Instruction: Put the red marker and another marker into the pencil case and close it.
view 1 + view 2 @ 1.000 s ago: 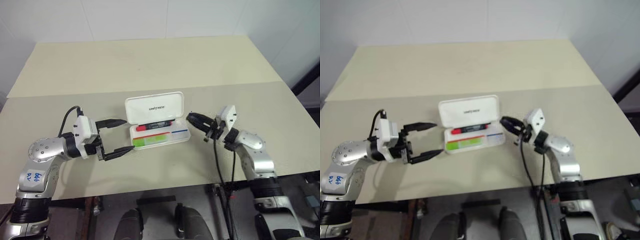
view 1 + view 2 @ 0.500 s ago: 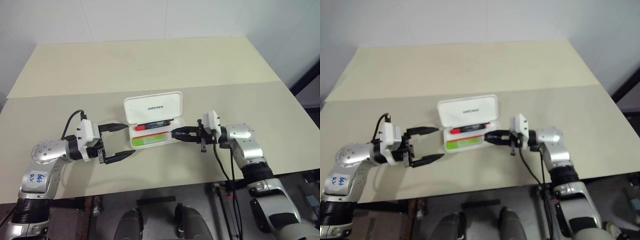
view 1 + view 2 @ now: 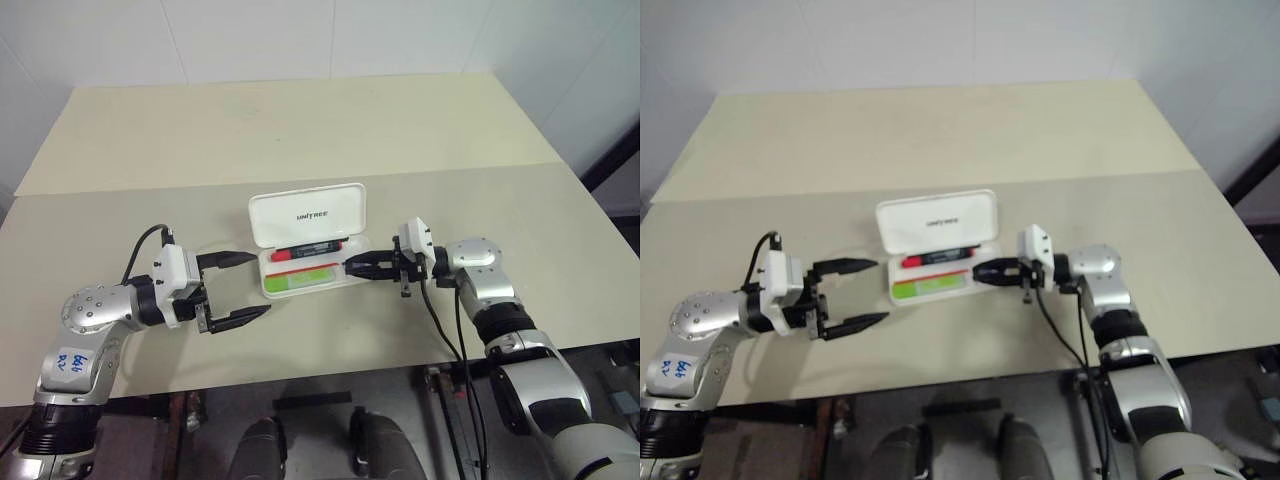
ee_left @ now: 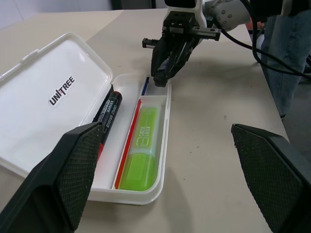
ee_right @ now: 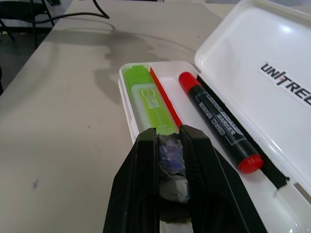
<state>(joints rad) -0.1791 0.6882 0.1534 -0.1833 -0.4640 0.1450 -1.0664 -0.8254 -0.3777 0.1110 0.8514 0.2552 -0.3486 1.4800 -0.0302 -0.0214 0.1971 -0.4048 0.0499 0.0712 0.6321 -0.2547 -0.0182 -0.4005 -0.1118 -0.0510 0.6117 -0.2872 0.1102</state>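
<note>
The white pencil case (image 3: 307, 213) lies open mid-table, lid propped up at the back with "UNITREE" print. In its tray rest the red marker (image 3: 312, 249), along the hinge side, and a light-green highlighter (image 3: 300, 277), along the front wall. Both also show in the left wrist view, the red marker (image 4: 109, 114) beside the highlighter (image 4: 141, 145). My right gripper (image 3: 350, 267) is shut on a small blue-and-white object, pointing left, its tip at the tray's right end over the rim. Left of the case, my left gripper (image 3: 256, 285) stands wide open, holding nothing.
The beige table (image 3: 300, 130) has a seam running across behind the case, and its front edge lies close below both arms. A black cable (image 3: 440, 320) hangs from the right wrist. A person's legs in jeans (image 4: 286, 48) stand beside the table's right side.
My right arm has swung so its shut gripper now points left, and it has moved in to the case's right end. The left gripper stays where it was, open.
</note>
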